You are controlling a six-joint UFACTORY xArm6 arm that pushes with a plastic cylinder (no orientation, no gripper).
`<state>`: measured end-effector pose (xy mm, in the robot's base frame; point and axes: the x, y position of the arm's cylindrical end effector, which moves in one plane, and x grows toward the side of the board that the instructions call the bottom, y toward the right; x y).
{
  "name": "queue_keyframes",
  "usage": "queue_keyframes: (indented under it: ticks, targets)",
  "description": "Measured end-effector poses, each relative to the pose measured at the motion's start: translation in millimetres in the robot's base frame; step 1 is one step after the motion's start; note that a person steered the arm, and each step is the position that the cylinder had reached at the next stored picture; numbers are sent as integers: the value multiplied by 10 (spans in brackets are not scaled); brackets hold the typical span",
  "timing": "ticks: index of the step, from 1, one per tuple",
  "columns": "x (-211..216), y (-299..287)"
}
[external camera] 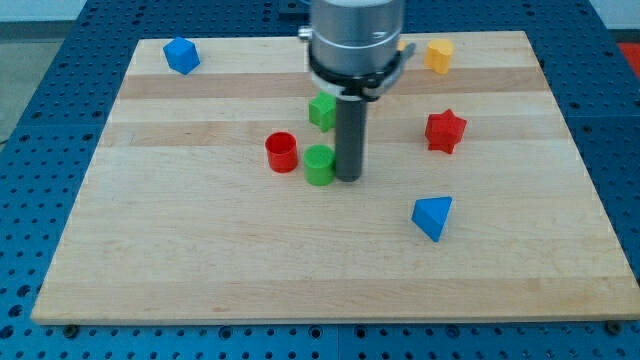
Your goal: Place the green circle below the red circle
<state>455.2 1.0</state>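
The green circle [319,165] is a short green cylinder near the board's middle. The red circle [282,152] is a short red cylinder just to its left and slightly higher in the view, very close to it. My tip [349,179] is at the end of the dark rod, right beside the green circle on its right, touching or nearly touching it. The arm's grey body [356,40] comes down from the view's top.
A green cube-like block [322,111] sits above the green circle, partly behind the rod. A red star [445,131] is at right, a blue triangle [432,217] lower right, a blue block [181,55] top left, a yellow block [438,55] top right. The wooden board [200,260] lies on a blue perforated table.
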Motion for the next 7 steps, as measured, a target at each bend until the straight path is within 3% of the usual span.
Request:
queue_keyframes:
  ticks: [1,4,5,7]
  targets:
    - [-93,-491]
    - [232,-1291]
    - [107,-1629]
    - [-183,-1039]
